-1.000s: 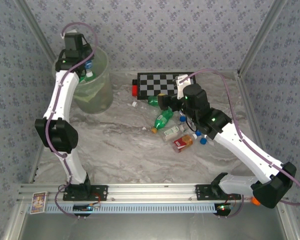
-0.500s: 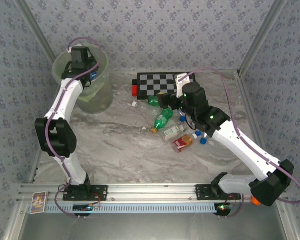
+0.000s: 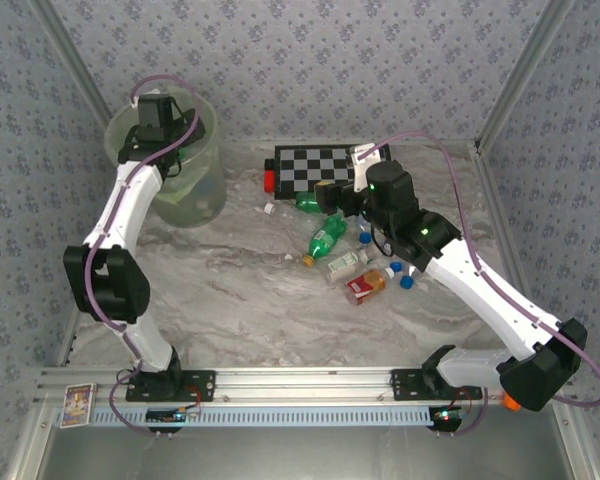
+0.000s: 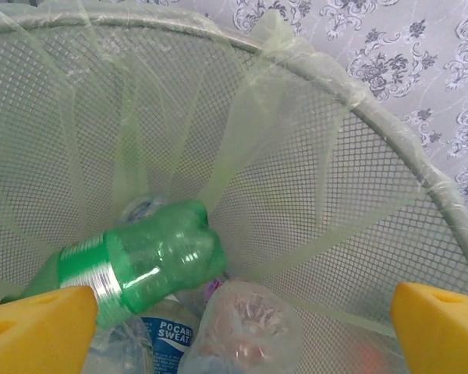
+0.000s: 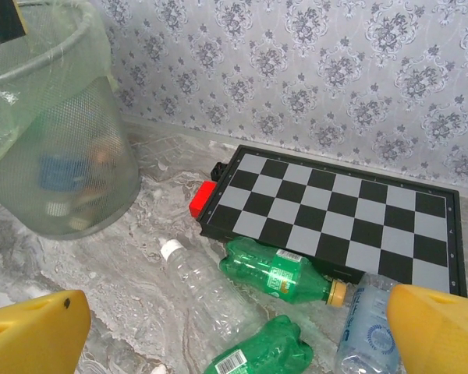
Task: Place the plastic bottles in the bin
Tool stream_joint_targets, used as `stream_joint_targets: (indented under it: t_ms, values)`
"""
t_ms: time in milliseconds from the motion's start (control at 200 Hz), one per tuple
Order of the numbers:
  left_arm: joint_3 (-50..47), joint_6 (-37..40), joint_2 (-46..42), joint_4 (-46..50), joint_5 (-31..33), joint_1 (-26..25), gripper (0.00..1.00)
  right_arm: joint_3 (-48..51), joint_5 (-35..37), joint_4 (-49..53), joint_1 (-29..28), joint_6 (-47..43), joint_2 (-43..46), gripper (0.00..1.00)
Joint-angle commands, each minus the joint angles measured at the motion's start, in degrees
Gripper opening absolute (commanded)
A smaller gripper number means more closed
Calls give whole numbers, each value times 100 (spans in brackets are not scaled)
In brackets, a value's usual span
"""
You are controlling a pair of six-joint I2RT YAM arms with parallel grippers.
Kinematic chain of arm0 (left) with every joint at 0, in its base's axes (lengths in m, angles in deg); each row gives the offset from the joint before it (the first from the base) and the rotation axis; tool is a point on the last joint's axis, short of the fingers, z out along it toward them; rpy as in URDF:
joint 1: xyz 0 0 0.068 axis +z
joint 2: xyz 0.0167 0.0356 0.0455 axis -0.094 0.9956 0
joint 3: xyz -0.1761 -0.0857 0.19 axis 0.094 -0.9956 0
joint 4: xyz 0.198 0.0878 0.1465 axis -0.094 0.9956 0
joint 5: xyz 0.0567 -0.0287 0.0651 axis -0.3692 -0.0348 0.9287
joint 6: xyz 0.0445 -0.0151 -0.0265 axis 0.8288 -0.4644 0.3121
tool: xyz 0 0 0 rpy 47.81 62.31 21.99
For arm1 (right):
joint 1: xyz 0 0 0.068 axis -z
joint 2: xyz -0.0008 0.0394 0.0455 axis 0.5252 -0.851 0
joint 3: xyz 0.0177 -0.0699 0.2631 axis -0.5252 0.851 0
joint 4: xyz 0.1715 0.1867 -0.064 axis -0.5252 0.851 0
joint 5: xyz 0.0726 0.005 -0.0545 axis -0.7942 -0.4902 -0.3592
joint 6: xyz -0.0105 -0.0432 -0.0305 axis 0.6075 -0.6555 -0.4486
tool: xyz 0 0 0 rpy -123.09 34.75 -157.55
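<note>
Bottles (image 5: 277, 274) we see beside checkerboard (image 5: 335, 210) | green bottle (image 4: 140, 261) in bin (image 4: 359, 101) | our left gripper (image 4: 238, 327) wide open, empty | right gripper (image 5: 234, 333) wide open, empty

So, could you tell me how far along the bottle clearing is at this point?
Partly done. Several bottles, including a green bottle, lie in the bin. Nothing is in hand: the left gripper is open above the bin, and the right gripper hovers open over the loose bottles beside the checkerboard. That cluster is what is left.
</note>
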Motion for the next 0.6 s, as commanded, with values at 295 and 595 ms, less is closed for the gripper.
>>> stream_joint_targets:
  t_ms: [295, 595]
  values:
    - [591, -416, -596, 731, -351, -64, 100, -89, -143, -27, 66, -45, 24, 99]
    - [728, -287, -955, 1277, -279, -447, 100, -445, -342, 612, 340, -7, -284, 99]
